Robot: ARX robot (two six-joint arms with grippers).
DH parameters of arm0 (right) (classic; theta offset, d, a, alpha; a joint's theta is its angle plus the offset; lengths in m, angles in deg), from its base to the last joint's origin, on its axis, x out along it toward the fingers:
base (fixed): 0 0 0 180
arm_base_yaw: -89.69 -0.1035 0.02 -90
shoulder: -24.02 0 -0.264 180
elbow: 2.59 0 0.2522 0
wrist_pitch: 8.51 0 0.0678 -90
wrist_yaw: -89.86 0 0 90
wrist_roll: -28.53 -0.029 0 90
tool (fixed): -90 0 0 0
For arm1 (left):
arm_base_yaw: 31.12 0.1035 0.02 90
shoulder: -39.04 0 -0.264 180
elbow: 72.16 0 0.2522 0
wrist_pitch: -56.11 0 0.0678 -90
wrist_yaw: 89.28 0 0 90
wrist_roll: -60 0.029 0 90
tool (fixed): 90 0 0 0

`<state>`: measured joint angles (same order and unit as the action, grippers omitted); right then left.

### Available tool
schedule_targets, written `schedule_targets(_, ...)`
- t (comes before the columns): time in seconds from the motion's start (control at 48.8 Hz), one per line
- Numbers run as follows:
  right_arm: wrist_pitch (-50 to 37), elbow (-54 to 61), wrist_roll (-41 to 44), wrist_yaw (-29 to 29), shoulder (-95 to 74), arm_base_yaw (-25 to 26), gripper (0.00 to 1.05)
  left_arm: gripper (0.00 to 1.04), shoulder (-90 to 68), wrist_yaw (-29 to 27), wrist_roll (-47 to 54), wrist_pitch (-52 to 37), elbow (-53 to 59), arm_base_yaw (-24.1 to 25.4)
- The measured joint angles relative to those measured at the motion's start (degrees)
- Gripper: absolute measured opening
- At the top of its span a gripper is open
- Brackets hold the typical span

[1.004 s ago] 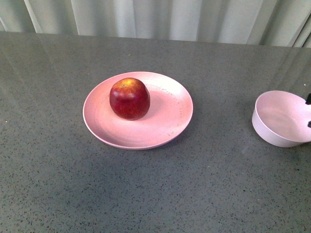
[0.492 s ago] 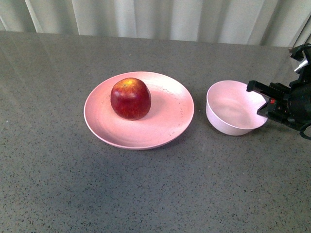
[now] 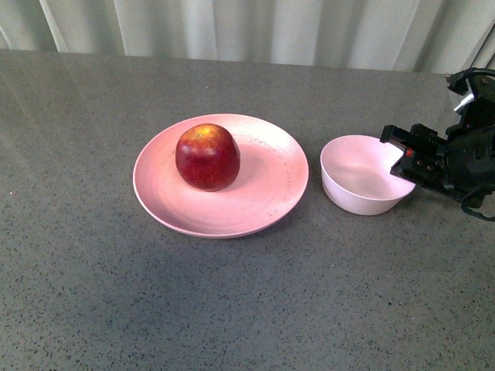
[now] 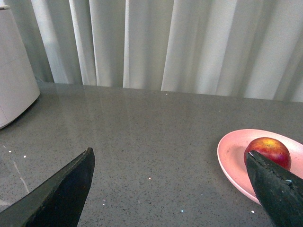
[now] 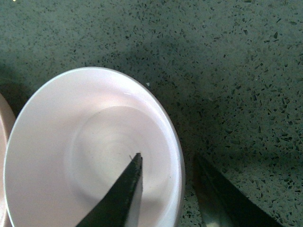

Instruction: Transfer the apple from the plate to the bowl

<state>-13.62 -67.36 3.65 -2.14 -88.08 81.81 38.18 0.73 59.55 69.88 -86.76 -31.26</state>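
Observation:
The dark-red apple (image 3: pixel 206 156) sits on the left half of the wide pink plate (image 3: pixel 263 197) in the middle of the grey table. The pale bowl (image 3: pixel 362 175) stands just right of the plate, empty. My right gripper (image 3: pixel 404 155) is partly open around the bowl's right rim, one finger inside and one outside, as the right wrist view shows on the bowl (image 5: pixel 71 142). My left gripper (image 4: pixel 170 163) is open and empty, well left of the plate (image 4: pixel 232 161), with the apple (image 4: pixel 268 150) partly behind one finger. It is out of the front view.
A grey speckled tabletop (image 3: pixel 232 309) runs back to pale curtains (image 3: pixel 247 27). A white rounded object (image 4: pixel 14 80) stands on the table in the left wrist view.
My right gripper has slid the bowl leftward from the table's right edge to just beside the plate. The apple and the plate have stayed put.

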Motion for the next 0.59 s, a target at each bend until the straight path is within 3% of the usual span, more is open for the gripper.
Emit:
schedule_targets(0.369,-6.6,10.1,3.4,-5.0,16.5,5.6,0.97,0.96,0.0,0.0,0.0,0.0,0.0,0.0)
schedule_targets(0.594,-7.8,15.4,8.0,-6.4,25.9,7.3,0.96,0.96,0.0,0.0,0.0,0.0,0.0,0.0)
